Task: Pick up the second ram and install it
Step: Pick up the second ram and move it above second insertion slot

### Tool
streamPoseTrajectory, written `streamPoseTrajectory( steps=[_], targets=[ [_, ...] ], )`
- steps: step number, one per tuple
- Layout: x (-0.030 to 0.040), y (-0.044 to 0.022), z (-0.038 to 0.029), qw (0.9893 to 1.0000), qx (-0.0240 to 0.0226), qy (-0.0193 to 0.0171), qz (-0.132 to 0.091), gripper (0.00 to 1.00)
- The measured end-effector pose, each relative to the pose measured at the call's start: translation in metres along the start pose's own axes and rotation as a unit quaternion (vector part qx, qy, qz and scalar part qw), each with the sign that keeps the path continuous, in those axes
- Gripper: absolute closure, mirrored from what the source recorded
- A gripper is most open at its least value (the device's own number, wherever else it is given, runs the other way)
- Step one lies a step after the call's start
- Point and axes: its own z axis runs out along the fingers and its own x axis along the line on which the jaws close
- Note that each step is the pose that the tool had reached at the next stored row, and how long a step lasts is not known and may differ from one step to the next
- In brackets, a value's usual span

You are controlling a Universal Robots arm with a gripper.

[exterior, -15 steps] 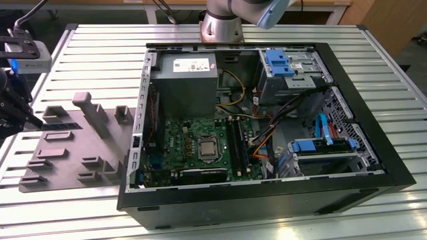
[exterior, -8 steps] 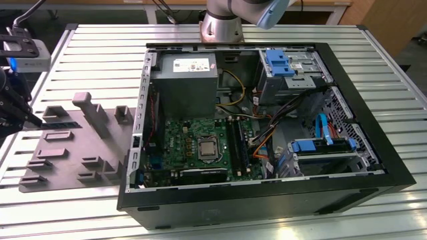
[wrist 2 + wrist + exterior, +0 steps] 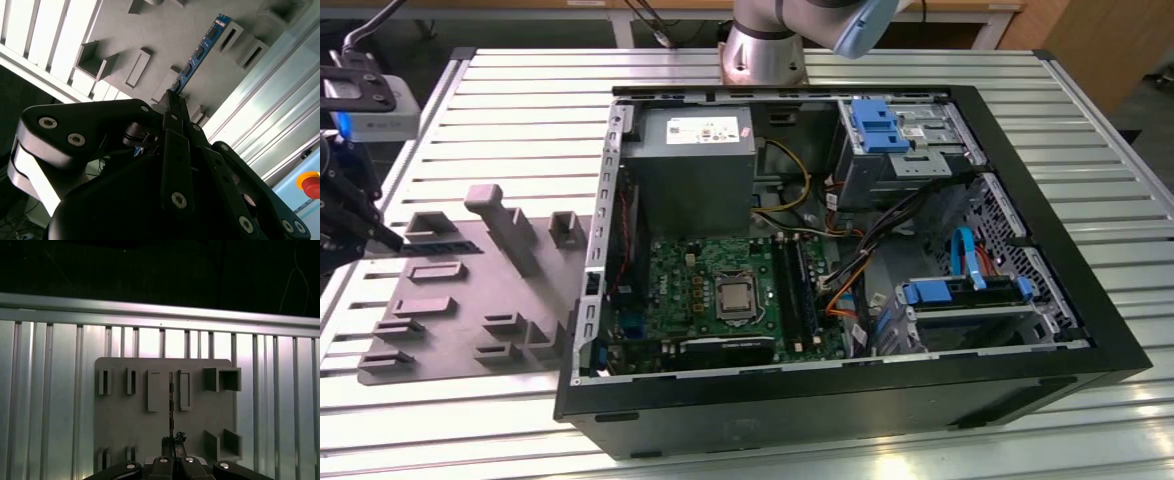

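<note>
1. One end effector [image 3: 172, 97]: black jointed metal links with bright screw heads. The fingers are clenched flat on the near end of the second ram.
2. The second ram [image 3: 199, 54]: a thin blue board stick with small dark chips in a row. It projects straight ahead of the fingertips. Whether it rests in the tray or hangs clear cannot be told.
3. One tray [image 3: 125, 420]: matte grey moulded plastic with raised oblong blocks and open box shapes, directly beyond the fingertips. In the first wrist view the ram runs between two long narrow blocks.
4. One worktop [image 3: 50, 390]: pale ribbed metal slats with a sheen, under the tray and all round the end effector.
5. One computer case [image 3: 854, 410]: black and open-sided, lying well apart from the end effector, past the tray. Inside are a green motherboard [image 3: 700, 275] and a grey power supply [image 3: 687, 165].
6. Room: dark past the worktop's far edge.
</note>
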Motion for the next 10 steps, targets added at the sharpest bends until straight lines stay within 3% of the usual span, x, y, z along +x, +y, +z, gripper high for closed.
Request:
streamPoseTrajectory(
  steps=[10],
  targets=[
    [-0.0005,0.0001,-0.0026,1.0000,0.0000,-0.0032,0.000,0.89]
  ],
)
